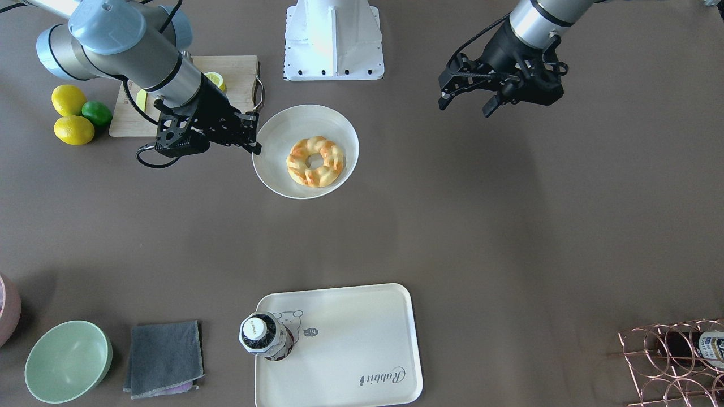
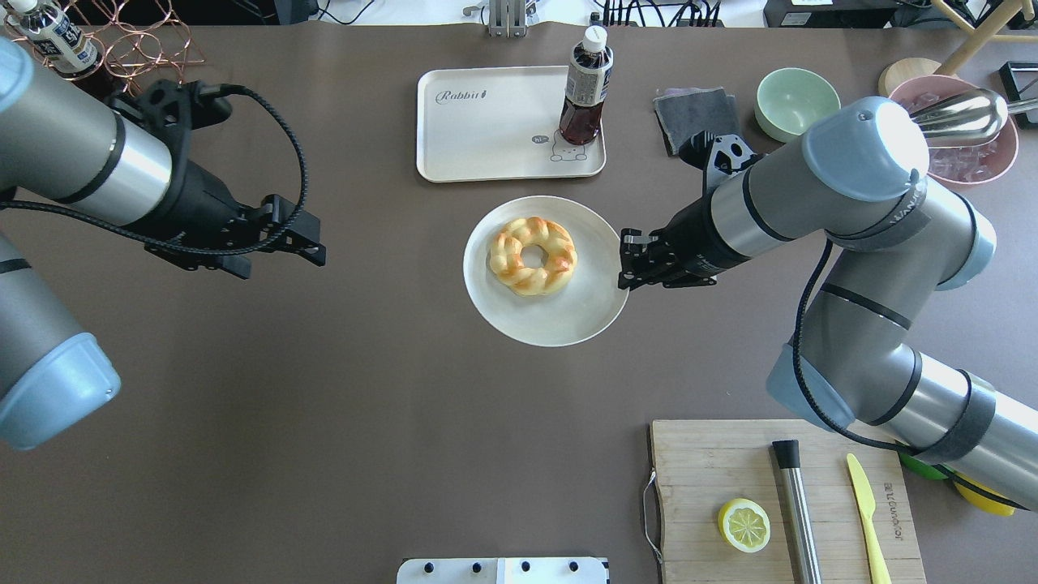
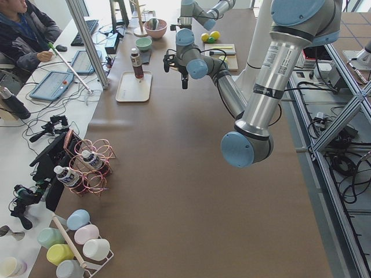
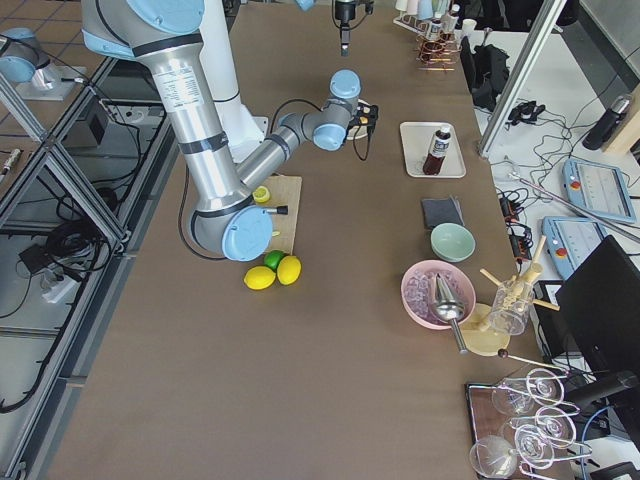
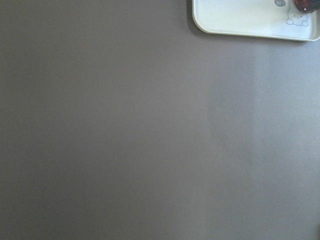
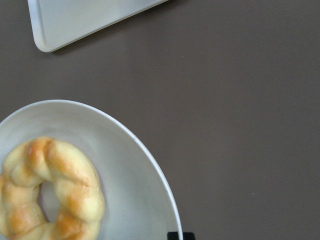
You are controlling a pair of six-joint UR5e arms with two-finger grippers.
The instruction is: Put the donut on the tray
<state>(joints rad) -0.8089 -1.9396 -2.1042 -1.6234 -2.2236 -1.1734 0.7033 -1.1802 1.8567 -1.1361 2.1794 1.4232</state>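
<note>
The donut (image 1: 331, 152), a golden braided ring, lies on a round white plate (image 1: 283, 135) at mid-table. It also shows in the overhead view (image 2: 559, 259) and the right wrist view (image 6: 75, 175). My right gripper (image 2: 623, 259) sits at the plate's rim (image 6: 125, 165), and its tip looks shut on that rim. The cream "Rabbit" tray (image 2: 486, 122) lies beyond the plate on the far side, with a dark drink bottle (image 2: 584, 89) standing on one corner. My left gripper (image 2: 316, 241) is open and empty above bare table, well away from the plate.
A wooden cutting board (image 2: 730, 470) with a lemon half (image 2: 744, 525), a steel rod and a yellow knife lies near my right arm's base. A green bowl (image 2: 796, 101) and a grey cloth (image 2: 697, 113) sit beside the tray. A copper bottle rack (image 2: 138, 40) stands at the far left.
</note>
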